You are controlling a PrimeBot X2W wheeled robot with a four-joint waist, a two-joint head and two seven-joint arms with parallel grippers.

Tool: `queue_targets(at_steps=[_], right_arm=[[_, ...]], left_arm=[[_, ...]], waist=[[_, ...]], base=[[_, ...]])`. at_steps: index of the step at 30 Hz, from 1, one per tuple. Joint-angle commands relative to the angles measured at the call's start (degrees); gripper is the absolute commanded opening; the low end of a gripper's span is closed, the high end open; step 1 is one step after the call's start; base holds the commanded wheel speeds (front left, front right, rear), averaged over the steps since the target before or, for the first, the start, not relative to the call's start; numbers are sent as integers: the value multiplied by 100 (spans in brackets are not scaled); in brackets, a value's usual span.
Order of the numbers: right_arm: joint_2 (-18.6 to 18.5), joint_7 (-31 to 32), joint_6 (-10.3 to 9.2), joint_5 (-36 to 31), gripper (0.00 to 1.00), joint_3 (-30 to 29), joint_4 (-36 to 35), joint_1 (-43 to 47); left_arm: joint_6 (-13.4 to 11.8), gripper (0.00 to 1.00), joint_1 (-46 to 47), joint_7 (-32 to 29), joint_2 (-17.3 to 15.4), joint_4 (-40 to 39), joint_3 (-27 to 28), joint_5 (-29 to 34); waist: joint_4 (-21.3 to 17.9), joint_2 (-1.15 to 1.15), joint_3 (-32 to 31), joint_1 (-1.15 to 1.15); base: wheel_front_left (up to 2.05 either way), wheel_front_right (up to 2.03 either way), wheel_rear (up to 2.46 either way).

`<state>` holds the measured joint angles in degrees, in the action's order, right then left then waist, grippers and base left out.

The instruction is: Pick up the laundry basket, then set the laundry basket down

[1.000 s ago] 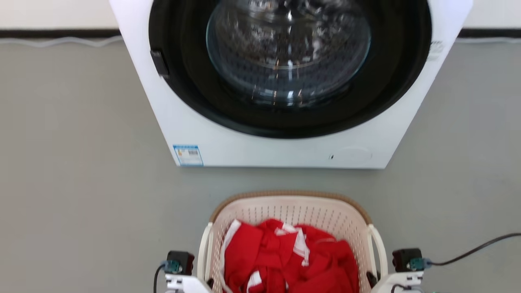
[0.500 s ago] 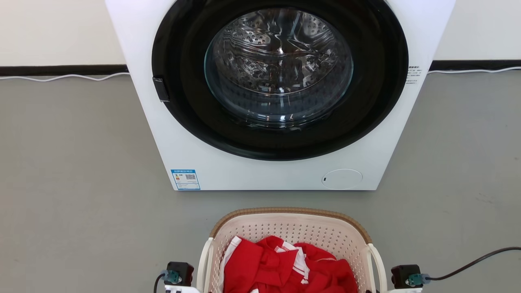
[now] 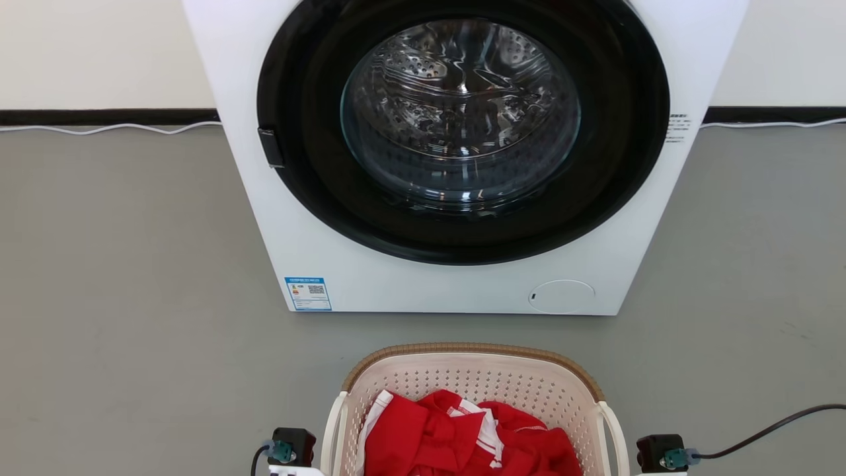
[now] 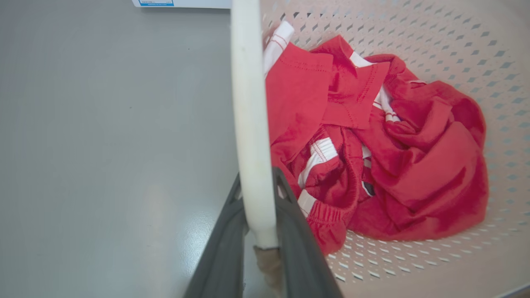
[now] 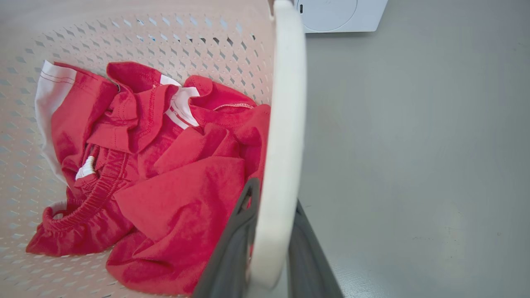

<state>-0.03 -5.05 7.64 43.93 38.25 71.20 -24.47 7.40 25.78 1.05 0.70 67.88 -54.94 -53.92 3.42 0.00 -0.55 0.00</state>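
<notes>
The laundry basket [image 3: 472, 370], cream perforated plastic with a brown woven-look rim, is low in the head view in front of the washing machine. Red and white clothes [image 3: 462, 443] lie in it. My left gripper [image 4: 256, 182] is shut on the basket's white left loop handle [image 4: 248, 103], one dark finger on each side. My right gripper [image 5: 273, 192] is shut the same way on the right loop handle [image 5: 285, 103]. In the head view both wrists' dark camera blocks [image 3: 291, 446] [image 3: 661, 451] flank the basket. Whether the basket rests on the floor I cannot tell.
A large white washing machine [image 3: 462, 291] with a round black-rimmed glass door stands just beyond the basket. Grey floor [image 3: 132, 297] stretches to both sides. A black cable [image 3: 773, 426] trails right from my right wrist. A thin white cable [image 3: 99, 127] runs along the back wall.
The whole head picture has shifted down and sharpened, so the camera moved. Both grippers keep their hold on the handles.
</notes>
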Motion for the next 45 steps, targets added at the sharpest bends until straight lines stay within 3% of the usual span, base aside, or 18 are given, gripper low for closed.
queue_targets(at_steps=[1,45], right_arm=[[-285,-84,-15,14,0,80,86,-87],[-285,-214,-15,570,0,618,213,-219]], left_arm=[[9,0,134,29,-358,85,101,-4],[9,0,235,125,-358,202,-132,-329]], waist=[[19,0,1,0],[148,0,10,0]], base=[[0,0,0],[0,0,0]])
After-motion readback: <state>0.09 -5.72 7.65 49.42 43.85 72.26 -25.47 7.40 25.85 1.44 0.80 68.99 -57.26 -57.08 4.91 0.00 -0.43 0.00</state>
